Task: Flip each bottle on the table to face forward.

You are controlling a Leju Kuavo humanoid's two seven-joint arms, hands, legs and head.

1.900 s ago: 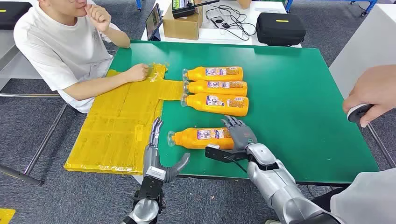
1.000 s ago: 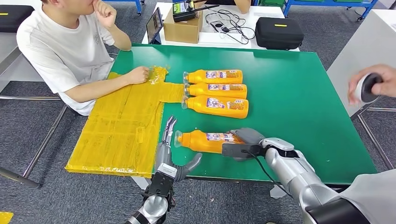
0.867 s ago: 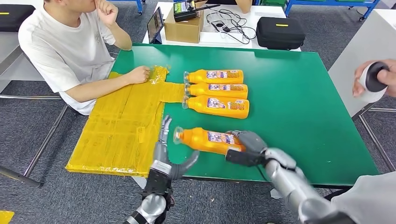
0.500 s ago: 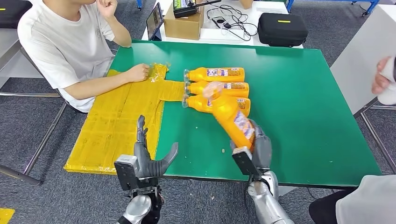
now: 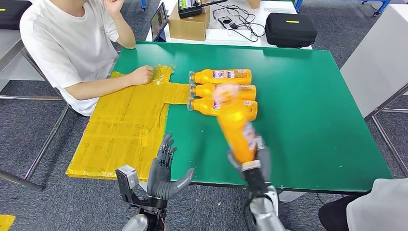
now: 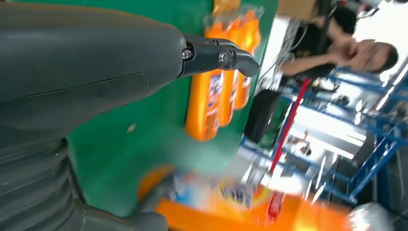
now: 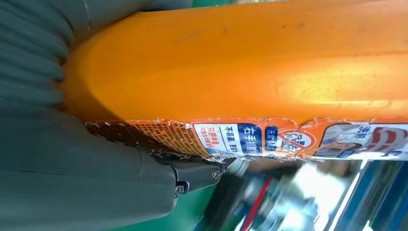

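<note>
The right hand (image 5: 254,161) is clamped round the base end of an orange bottle (image 5: 235,130), lifted off the table (image 5: 312,96) with the cap end tipped up and away from the robot – it's blurry in the head view, so probably mid-swing. Three more bottles (image 5: 222,90) lie side by side further back, touching, caps pointing toward the yellow sheet (image 5: 122,125).

Looks like stiff plastic, smooth and a bit slippery, with a peeling label (image 7: 250,137) in the wrist view. I can't tell whether it's full, but if so it'd be hefty and pull at the cap end. I'd grab mid-body rather than the base – less leverage to fight.

Left hand (image 5: 163,173) hovers at the table's near edge, fingers spread, holding nothing
</note>
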